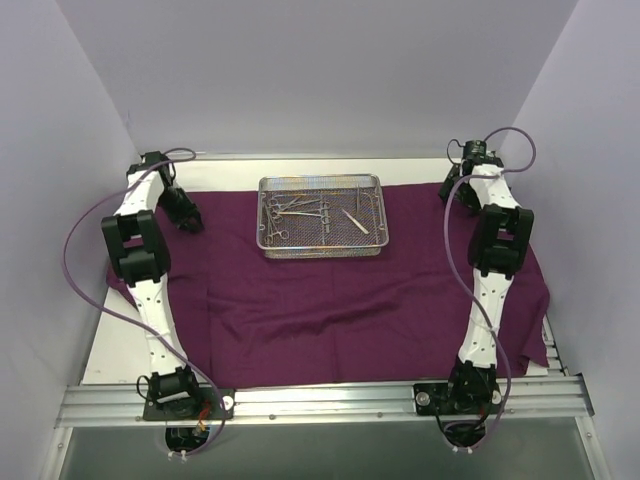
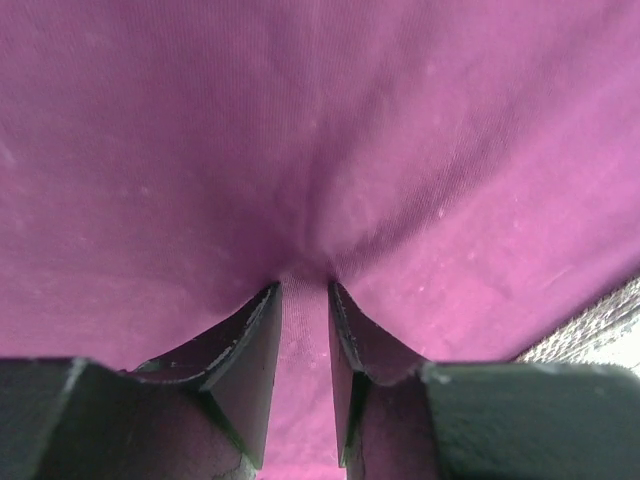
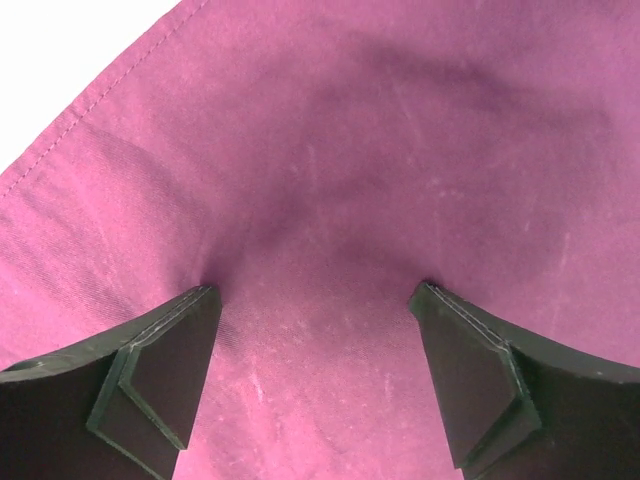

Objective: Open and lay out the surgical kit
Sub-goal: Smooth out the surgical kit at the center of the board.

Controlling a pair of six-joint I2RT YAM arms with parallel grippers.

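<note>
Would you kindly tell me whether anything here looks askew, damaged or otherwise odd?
Nothing is spilled or damaged. The cloth lies rumpled, with creases across its middle, and a fold of it is bunched at the left gripper. The mesh tray sits square, its instruments jumbled toward its left.

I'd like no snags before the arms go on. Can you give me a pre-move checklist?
1. The cloth wrap spread out on the table: ok, a few wrinkles.
2. The wire-mesh tray level on the cloth: ok.
3. The instruments inside the tray: ok.
4. The right gripper open, tips on cloth near its hem: ok.
5. The left gripper free of cloth: cannot tell; a fold sits between its narrow jaws.
</note>
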